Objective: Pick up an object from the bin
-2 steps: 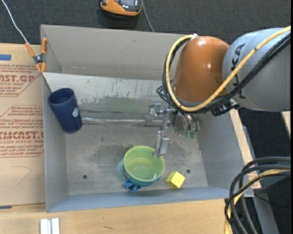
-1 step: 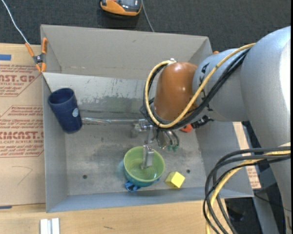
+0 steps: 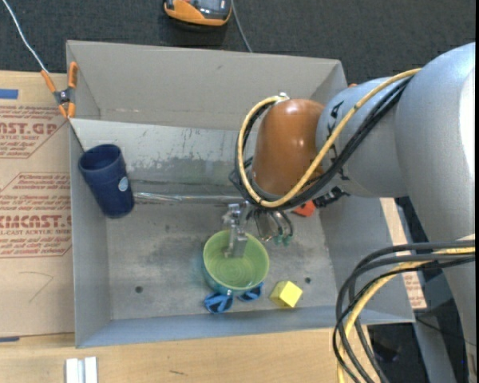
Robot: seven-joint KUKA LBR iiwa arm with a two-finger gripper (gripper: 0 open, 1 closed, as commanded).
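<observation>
A cup (image 3: 106, 179) is lying at the left of the bin (image 3: 160, 270); a bowl (image 3: 235, 266) is sitting lower centre, with a cube (image 3: 287, 294) just right of it.

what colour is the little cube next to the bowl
Yellow. The cube shows in the camera view, just right of the green bowl.

Arm (image 3: 399, 134) over grey bin (image 3: 144, 70) — green bowl (image 3: 235, 271) under its wrist, blue cup (image 3: 106, 179) left, yellow block (image 3: 287, 294)

The cardboard (image 3: 28, 190) bears red print: "CAST.GP" near its top and "CELL-CAST ACRYLIC SHEET" lower down. Its smaller lines are too small to read.
</observation>
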